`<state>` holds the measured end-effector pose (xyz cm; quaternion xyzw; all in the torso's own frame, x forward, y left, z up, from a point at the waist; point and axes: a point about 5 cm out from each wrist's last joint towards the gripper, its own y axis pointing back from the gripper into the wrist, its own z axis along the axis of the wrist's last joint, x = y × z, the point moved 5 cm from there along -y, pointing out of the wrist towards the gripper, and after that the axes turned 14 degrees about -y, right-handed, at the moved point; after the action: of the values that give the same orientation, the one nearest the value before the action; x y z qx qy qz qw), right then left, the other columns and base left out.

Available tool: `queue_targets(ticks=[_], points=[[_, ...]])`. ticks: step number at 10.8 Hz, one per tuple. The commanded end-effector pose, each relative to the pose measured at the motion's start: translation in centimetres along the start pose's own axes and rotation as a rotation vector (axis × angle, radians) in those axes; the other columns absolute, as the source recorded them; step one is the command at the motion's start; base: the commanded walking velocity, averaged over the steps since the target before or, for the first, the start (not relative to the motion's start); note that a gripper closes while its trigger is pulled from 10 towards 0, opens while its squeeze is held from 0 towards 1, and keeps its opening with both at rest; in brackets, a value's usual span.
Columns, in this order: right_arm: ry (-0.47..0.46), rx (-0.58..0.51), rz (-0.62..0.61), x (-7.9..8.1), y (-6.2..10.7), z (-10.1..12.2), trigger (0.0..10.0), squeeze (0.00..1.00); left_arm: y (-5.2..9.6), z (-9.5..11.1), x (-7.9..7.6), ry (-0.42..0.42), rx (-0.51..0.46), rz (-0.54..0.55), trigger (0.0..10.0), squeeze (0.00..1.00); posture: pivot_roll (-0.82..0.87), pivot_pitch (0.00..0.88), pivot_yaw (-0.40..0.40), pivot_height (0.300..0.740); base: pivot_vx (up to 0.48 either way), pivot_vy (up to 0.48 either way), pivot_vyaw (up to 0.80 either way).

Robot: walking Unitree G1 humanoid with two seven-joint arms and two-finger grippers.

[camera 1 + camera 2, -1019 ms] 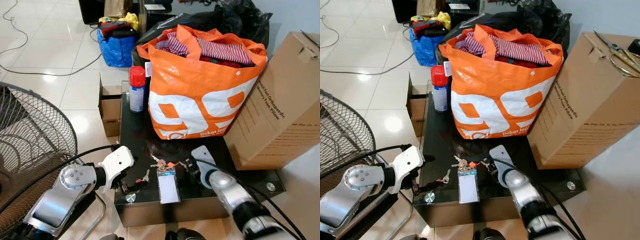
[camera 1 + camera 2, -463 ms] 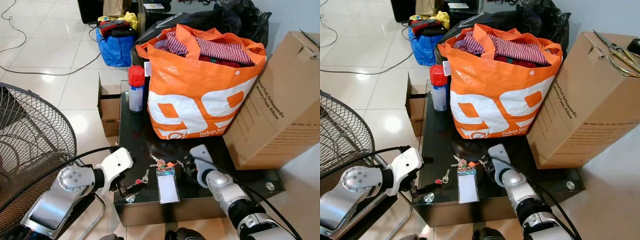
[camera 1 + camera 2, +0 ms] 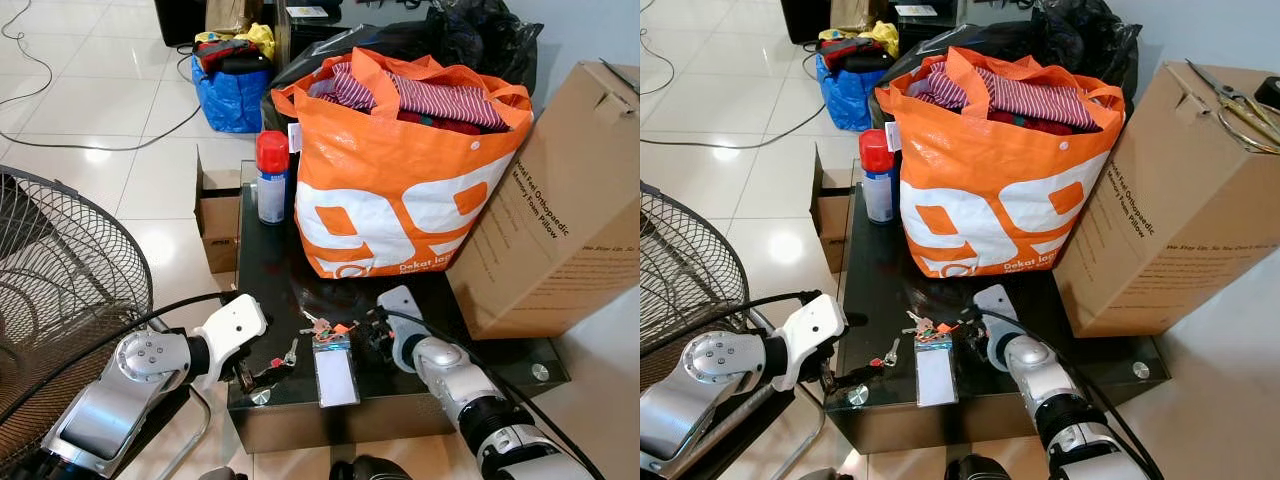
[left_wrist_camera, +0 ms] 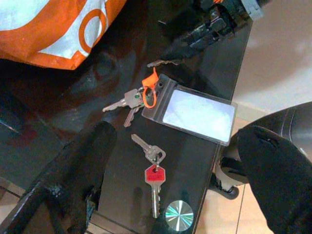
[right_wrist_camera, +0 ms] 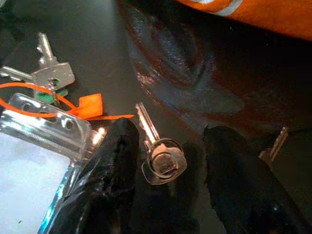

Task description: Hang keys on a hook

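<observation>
On the black glass table [image 3: 268,270] lie three lots of keys. A bunch of keys [image 4: 127,101] with an orange tag is tied to a clear badge holder [image 3: 335,372]. Left of it lies a small key pair with a red tag [image 4: 153,173]. My left gripper [image 4: 176,135] hovers open at the table's front left corner, above the red-tagged keys. My right gripper [image 5: 168,141] hovers low over the table just right of the bunch, open, with a single silver key [image 5: 163,161] lying flat between its fingers [image 5: 114,156].
A full orange shopping bag [image 3: 400,190] stands behind the keys. A big cardboard box [image 3: 560,220] is at the right, a red-capped spray can [image 3: 272,180] at the table's back left. A wire fan cage [image 3: 60,290] is close to my left arm.
My right gripper has slid a little toward the key bunch and now straddles the single key. The left arm has hardly moved.
</observation>
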<state>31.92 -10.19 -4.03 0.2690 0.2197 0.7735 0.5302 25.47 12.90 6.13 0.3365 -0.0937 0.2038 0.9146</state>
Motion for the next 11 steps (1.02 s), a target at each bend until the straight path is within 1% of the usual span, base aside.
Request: queue_targets(ticks=[1, 2, 3, 5, 6, 7, 8, 11], points=[[-0.012, 0.015, -0.024, -0.2, 0.0, -0.7, 10.0, 0.00, 0.1, 0.3, 0.0, -0.013, -0.003, -0.007, 10.0, 0.98, -0.05, 0.091, -0.113, 0.740, 0.000, 0.000, 0.00], [-0.029, 0.024, -0.038, 0.1, -0.2, -1.0, 10.0, 0.00, 0.2, 0.2, 0.0, -0.013, 0.002, -0.011, 10.0, 0.98, -0.05, 0.096, -0.109, 0.740, 0.000, 0.000, 0.00], [-0.021, 0.029, -0.049, 0.1, -0.3, -1.1, 10.0, 0.00, 0.2, 0.2, 0.0, -0.013, 0.002, -0.013, 10.0, 0.98, -0.05, 0.097, -0.108, 0.740, 0.000, 0.000, 0.00], [-0.014, 0.050, -0.076, 0.0, -0.4, -1.3, 6.8, 0.00, 0.3, 0.1, 0.1, -0.016, 0.005, -0.016, 10.0, 0.98, -0.05, 0.098, -0.104, 0.740, 0.000, 0.000, 0.00], [-0.020, 0.050, -0.078, -0.1, -0.4, -1.4, 3.6, 0.00, 0.3, 0.1, 0.2, -0.017, 0.006, -0.015, 10.0, 0.98, -0.05, 0.098, -0.104, 0.740, 0.000, 0.000, 0.00], [-0.035, 0.050, -0.085, -0.5, -0.3, -1.5, 0.0, 0.00, 0.3, 0.2, 0.2, -0.018, 0.004, -0.015, 10.0, 0.98, -0.05, 0.098, -0.105, 0.740, 0.000, 0.000, 0.00], [-0.045, 0.054, -0.090, -0.7, -0.2, -1.7, 0.0, 0.00, 0.2, 0.2, 0.2, -0.017, 0.002, -0.015, 10.0, 0.98, -0.05, 0.098, -0.105, 0.740, 0.000, 0.000, 0.00], [-0.048, 0.068, -0.083, -0.8, -0.1, -2.1, 0.0, 0.00, 0.1, 0.3, 0.1, -0.017, 0.000, -0.016, 10.0, 0.98, -0.05, 0.102, -0.107, 0.740, 0.000, 0.000, 0.00]])
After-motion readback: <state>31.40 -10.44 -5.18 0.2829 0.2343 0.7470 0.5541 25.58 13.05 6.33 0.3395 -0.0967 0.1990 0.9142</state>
